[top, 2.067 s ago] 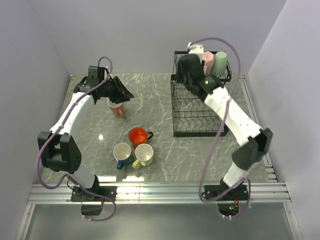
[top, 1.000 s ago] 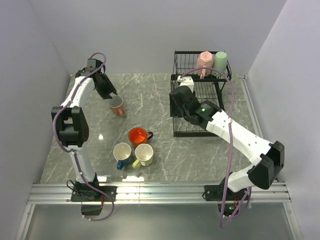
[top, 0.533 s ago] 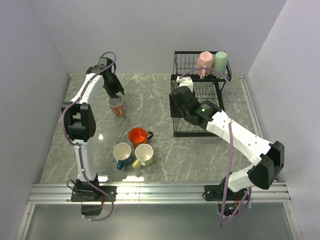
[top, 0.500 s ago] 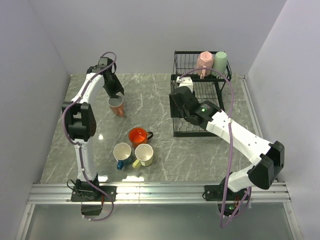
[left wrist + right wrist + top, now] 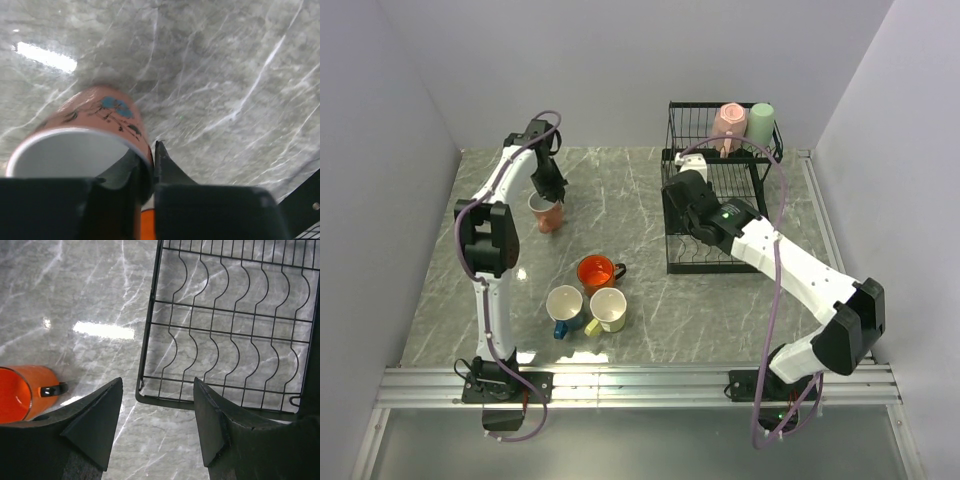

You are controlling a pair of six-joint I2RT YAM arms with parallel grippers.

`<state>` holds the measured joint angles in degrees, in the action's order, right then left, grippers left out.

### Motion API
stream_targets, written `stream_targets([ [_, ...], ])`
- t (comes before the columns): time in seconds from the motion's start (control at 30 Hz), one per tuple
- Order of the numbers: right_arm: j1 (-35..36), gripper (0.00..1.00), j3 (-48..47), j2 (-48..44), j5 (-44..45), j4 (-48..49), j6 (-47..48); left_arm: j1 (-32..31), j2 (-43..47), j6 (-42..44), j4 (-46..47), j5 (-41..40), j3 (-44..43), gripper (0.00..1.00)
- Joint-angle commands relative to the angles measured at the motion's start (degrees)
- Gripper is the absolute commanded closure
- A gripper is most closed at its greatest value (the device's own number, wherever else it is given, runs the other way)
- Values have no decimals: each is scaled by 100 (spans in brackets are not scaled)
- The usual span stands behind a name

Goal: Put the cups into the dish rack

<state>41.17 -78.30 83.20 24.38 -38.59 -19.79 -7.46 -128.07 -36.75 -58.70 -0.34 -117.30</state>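
My left gripper [image 5: 552, 195] is shut on the rim of a pink cup [image 5: 544, 212] at the far left of the table. In the left wrist view one finger is inside the pink cup [image 5: 95, 125] and one is outside. I cannot tell whether it is off the table. An orange cup [image 5: 594, 271], a blue cup [image 5: 564, 303] and a pale yellow cup [image 5: 608, 308] stand together in the middle. A second pink cup [image 5: 728, 122] and a pale green cup [image 5: 761, 122] sit in the dish rack's [image 5: 672, 268] upper basket. My right gripper [image 5: 682, 200] is open and empty over the rack's front left corner.
In the right wrist view the open right gripper [image 5: 157, 385] hangs above the rack's wavy lower shelf [image 5: 165, 401], with the orange cup [image 5: 20, 390] at the left edge. Walls close in the table on the left, back and right.
My left gripper has swung over the pink cup and shut on its rim; the cup has shifted slightly left. My right arm came down from the upper basket, then stayed nearly still.
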Motion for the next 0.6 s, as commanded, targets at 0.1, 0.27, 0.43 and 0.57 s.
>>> stream_targets([
  [0.1, -126, 34, -282, 144, -153, 194, 125, 17, 150, 63, 112, -10, -127, 100],
  [0.27, -574, 34, -458, 144, -1819, 761, -165, 52, 826, -86, 919, 1287, 425, 100],
  [0.43, -1330, 27, -159, 221, -4755, 2433, -1365, 298, 1811, -1662, 3676, 3937, 2091, 100],
  [0.57, -1471, 23, -265, 566, -5811, 3181, -1896, 395, 2286, -3274, 5850, 4884, 2913, 100],
])
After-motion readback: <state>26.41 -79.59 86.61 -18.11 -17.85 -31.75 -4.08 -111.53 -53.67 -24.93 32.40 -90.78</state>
